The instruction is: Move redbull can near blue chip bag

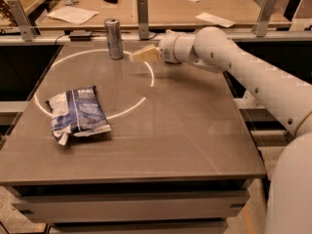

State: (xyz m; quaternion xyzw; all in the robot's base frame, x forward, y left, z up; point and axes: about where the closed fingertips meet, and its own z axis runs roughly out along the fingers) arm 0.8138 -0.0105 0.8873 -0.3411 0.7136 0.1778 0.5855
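Observation:
The redbull can (114, 38), a slim silver-grey can with a shiny top, stands upright at the back left of the grey table (185, 130). The blue chip bag (77, 113), crumpled dark blue foil with white patches, lies flat near the table's left edge, well in front of the can. My gripper (134, 57), with tan fingertips, reaches in from the right on a white arm. It is a short way right of the can, at about its lower height, and holds nothing.
A ring of light (146, 77) curves across the table's left half. A metal post (142, 11) and rail stand just behind the can. A wooden bench (195, 9) with papers lies beyond. My white arm (253, 77) spans the right side.

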